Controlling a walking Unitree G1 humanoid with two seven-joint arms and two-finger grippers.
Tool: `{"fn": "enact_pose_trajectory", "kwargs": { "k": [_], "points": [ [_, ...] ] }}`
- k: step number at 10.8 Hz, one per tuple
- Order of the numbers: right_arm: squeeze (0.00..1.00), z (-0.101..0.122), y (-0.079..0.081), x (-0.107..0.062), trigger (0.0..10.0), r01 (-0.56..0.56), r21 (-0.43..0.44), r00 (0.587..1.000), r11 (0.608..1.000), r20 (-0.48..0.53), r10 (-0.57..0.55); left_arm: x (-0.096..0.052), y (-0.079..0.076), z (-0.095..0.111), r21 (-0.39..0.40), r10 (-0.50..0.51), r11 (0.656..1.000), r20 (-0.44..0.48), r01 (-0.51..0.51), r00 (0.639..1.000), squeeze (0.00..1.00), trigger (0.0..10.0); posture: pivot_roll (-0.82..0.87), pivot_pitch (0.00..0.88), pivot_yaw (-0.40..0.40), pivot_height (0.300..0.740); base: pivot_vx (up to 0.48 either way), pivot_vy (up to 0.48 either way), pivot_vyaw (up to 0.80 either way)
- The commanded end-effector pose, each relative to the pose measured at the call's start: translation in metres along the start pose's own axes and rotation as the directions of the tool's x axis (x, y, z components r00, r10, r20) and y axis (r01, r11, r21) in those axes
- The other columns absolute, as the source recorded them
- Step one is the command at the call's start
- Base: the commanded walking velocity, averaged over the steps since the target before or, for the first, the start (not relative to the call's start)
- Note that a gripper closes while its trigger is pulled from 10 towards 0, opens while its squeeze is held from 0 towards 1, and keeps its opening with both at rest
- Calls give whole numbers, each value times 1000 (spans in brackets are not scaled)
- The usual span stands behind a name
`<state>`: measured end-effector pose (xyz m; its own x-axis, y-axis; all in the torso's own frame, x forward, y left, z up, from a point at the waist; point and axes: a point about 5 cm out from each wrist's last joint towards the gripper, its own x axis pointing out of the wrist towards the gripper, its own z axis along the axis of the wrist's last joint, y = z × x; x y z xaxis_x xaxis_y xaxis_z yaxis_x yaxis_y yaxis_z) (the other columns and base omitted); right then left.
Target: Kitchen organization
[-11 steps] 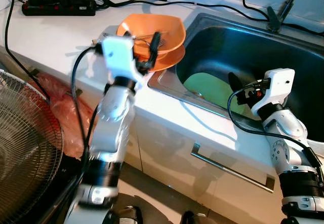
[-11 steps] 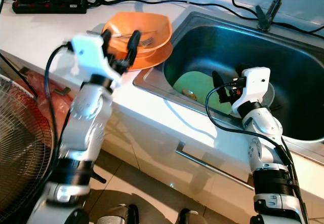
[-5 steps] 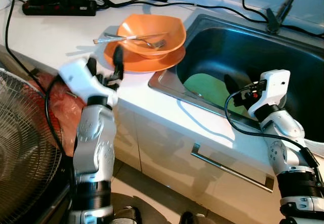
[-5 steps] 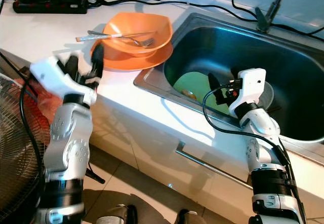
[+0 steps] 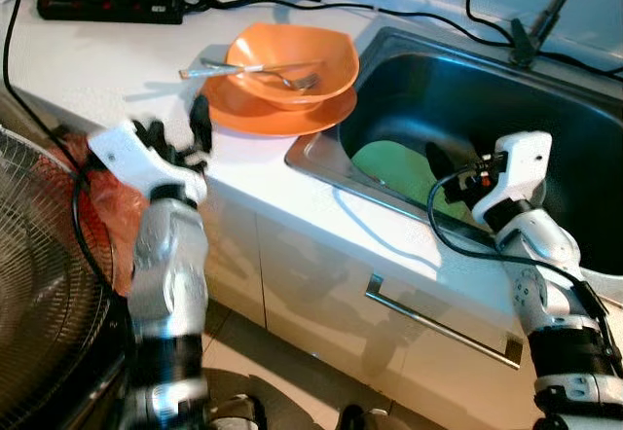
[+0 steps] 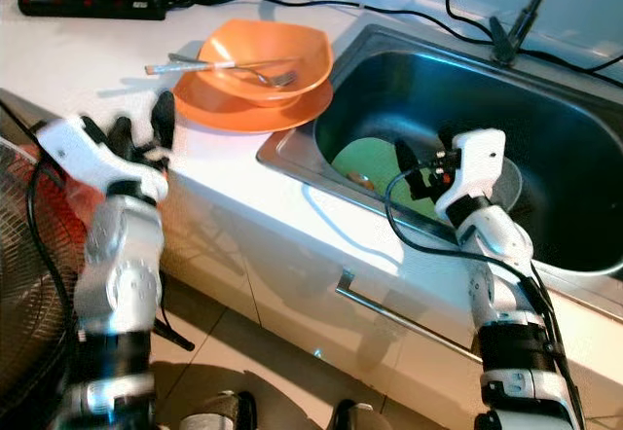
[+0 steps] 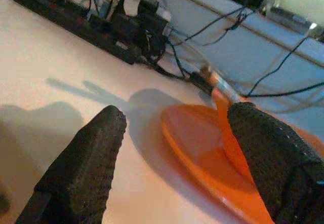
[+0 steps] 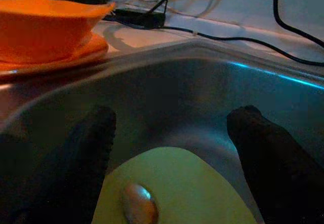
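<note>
Head views: orange bowl [image 5: 292, 60] with fork [image 5: 255, 68] stacked on orange plate [image 5: 277, 111] beside steel sink [image 5: 506, 119]; power strip [image 5: 109, 7] and cables behind. Left gripper [image 5: 175, 133] spread wide at counter edge; right gripper [image 5: 443, 172] inside sink over green plate [image 5: 399, 172].
Left wrist: fingers [image 7: 81, 168] parted, framing plate rim.
Right wrist: fingers [image 8: 263, 153] apart above green plate, spoon [image 8: 136, 209] lying on it.

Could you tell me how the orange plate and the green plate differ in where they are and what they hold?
The orange plate sits on the white countertop; the green plate lies down in the sink. The orange plate carries an orange bowl with a fork; the green plate holds a small brownish bit. Both lie flat.
</note>
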<state>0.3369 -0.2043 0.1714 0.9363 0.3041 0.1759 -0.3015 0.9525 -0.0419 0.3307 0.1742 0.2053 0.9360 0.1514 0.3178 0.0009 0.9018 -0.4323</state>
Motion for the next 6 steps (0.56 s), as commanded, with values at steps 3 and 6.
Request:
{"fn": "enact_pose_trajectory", "kwargs": {
  "k": [3, 6],
  "points": [
    [0, -1, 8, -6, 10000, -97, 26, 995, 995, -7, 97, 8, 1, 2, 0, -22, 1000, 4, 22, 1000, 0, 10000, 73, 155, -59, 740, 0, 0, 0],
    [0, -1, 21, -12, 10000, -245, 43, 969, 969, -5, 246, 11, -2, 1, 5, -56, 998, -5, 56, 998, 0, 10000, 73, 126, -45, 740, 0, 0, 0]
  ]
}}
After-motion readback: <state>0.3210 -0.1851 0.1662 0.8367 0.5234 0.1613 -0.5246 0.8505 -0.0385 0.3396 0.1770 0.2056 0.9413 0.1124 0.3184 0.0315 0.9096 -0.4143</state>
